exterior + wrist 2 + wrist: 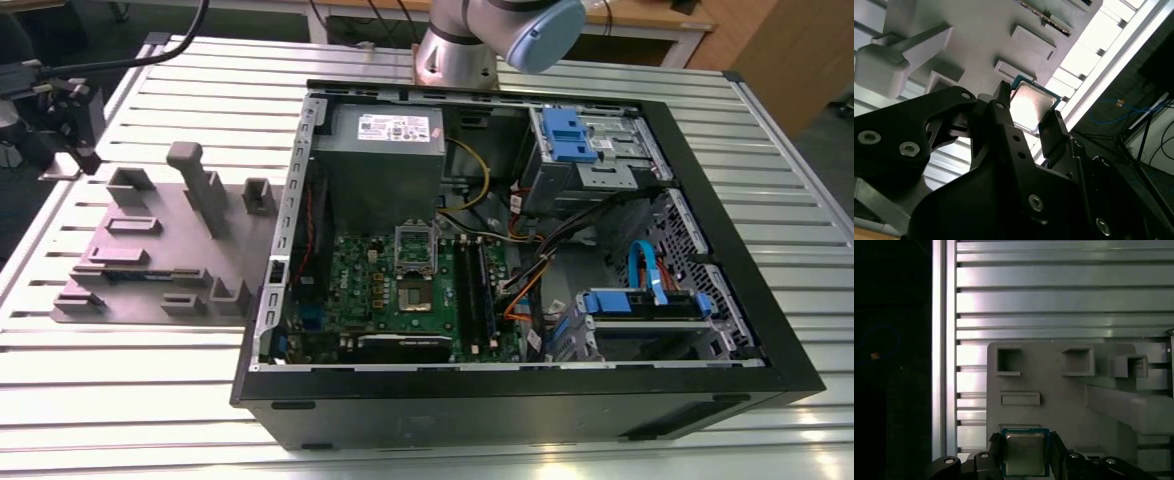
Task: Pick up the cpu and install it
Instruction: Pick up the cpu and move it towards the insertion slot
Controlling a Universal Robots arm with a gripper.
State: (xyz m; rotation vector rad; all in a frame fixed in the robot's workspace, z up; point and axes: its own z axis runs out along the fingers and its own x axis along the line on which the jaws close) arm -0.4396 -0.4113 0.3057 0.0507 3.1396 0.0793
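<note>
The cpu (1025, 454) is showing as a small flat square with a bright silver-grey metal lid and a thin blue-green rim. In the second wrist view its lid (1030, 106) is catching a strong glare. It is sitting between the two black fingers of the gripper (1025, 460), over the grey fixture plate (1054, 410) and near one edge of it. It is lifted clear of the plate.

The gripper (1029, 120) is clamping the chip. One finger (1003, 107) is pressing one edge and the other finger (1055, 131) the opposite edge, so the jaws are standing only as far apart as the chip is wide.

The plate, with its square pockets and upright posts, is lying on the slatted aluminium table (134, 400). In the exterior view it (147, 250) is lying to the left of the open computer case (747, 380). Inside the case the green motherboard (354, 285) is lying flat, with its socket frame (415, 243) near the power supply (380, 165).
</note>
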